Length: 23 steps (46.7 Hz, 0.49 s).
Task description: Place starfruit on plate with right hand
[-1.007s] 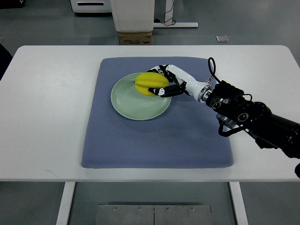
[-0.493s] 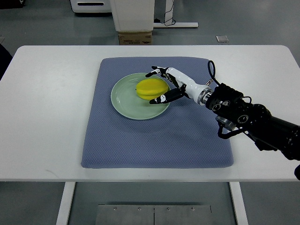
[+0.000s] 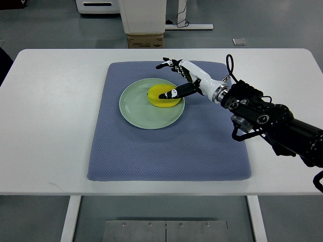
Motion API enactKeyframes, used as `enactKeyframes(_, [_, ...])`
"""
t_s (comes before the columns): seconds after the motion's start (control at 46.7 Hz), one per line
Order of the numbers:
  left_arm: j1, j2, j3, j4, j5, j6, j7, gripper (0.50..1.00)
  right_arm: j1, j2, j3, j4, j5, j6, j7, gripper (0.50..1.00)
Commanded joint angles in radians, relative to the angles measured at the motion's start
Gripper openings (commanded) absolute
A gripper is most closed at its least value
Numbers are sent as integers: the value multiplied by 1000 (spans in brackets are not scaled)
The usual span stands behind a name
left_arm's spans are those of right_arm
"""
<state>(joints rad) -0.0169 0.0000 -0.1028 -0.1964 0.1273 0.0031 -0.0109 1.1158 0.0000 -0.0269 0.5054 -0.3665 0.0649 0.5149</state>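
Observation:
A yellow starfruit (image 3: 160, 99) lies on the right part of a pale green plate (image 3: 139, 111). The plate sits on a blue-grey mat (image 3: 166, 146). My right hand (image 3: 172, 78) is open, with its fingers spread above and just right of the starfruit. The thumb (image 3: 169, 94) reaches over the fruit's top and the other fingers (image 3: 169, 64) point away past the plate's far rim. The hand holds nothing. The right arm (image 3: 267, 121) comes in from the right edge. The left arm is out of view.
The mat lies on a white table (image 3: 50, 121). A cardboard box (image 3: 145, 40) and a white stand (image 3: 143, 15) are on the floor beyond the table's far edge.
My right hand let go of the starfruit, which now rests on the plate. The fingers opened, and the hand lifted and drew back from the fruit.

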Motion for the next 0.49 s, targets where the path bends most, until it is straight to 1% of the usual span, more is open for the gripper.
enactKeyframes(0.0, [0, 0, 0, 0, 0, 0, 0, 1000, -4, 0, 30, -5, 0, 0, -6, 1000])
enactKeyframes(0.15, [0, 0, 0, 0, 0, 0, 0, 1000, -17, 0, 108, -5, 4, 4, -10, 1000])
enactKeyframes(0.279, [0, 0, 0, 0, 0, 0, 0, 1000, -65, 0, 177, -10, 60, 9, -79, 1000])
enactKeyframes(0.321, [0, 0, 0, 0, 0, 0, 0, 1000, -73, 0, 196, -13, 86, 9, -91, 1000])
enactKeyframes(0.429, [0, 0, 0, 0, 0, 0, 0, 1000, -93, -3, 222, -14, 145, 10, -92, 1000])
enactKeyframes(0.471, [0, 0, 0, 0, 0, 0, 0, 1000, -97, -21, 237, -16, 172, 10, -92, 1000])
